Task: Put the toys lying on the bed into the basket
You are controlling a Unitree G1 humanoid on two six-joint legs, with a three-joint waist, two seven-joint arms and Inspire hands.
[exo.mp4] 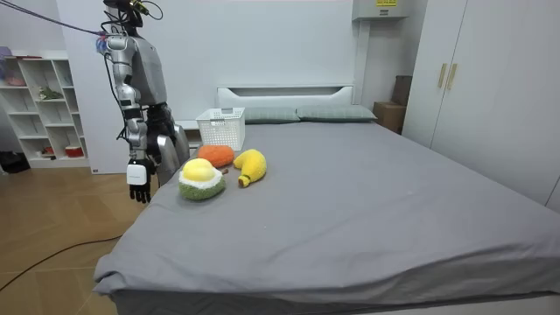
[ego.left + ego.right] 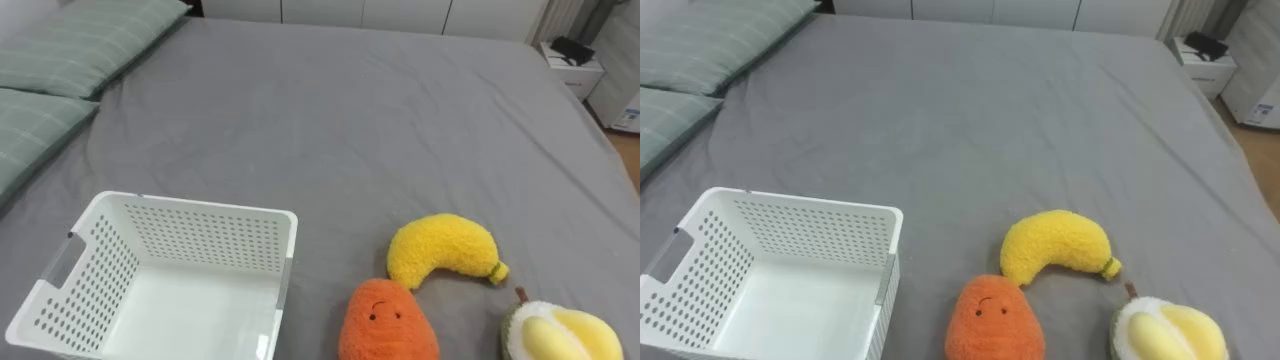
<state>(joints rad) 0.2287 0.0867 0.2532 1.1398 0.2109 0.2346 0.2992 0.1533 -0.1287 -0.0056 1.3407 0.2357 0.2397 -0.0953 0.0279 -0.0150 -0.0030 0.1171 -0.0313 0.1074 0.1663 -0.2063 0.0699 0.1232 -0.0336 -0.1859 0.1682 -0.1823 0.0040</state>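
Three plush toys lie on the grey bed near its edge. A yellow banana (image 2: 440, 250) lies just beyond an orange carrot with a face (image 2: 385, 320). A green and yellow durian (image 2: 560, 335) is at the lower right. A white perforated basket (image 2: 190, 235) stands empty to the left of the carrot. In the room view I stand upright at the bedside by the durian (image 1: 201, 179). My right hand (image 1: 137, 182) hangs at my side, fingers relaxed, away from the toys.
Two green striped pillows (image 2: 80, 45) lie at the bed's head, to my left. A white nightstand (image 2: 575, 60) stands past the far side. A white shelf (image 1: 44, 114) is behind me and wardrobes (image 1: 490, 87) across the room.
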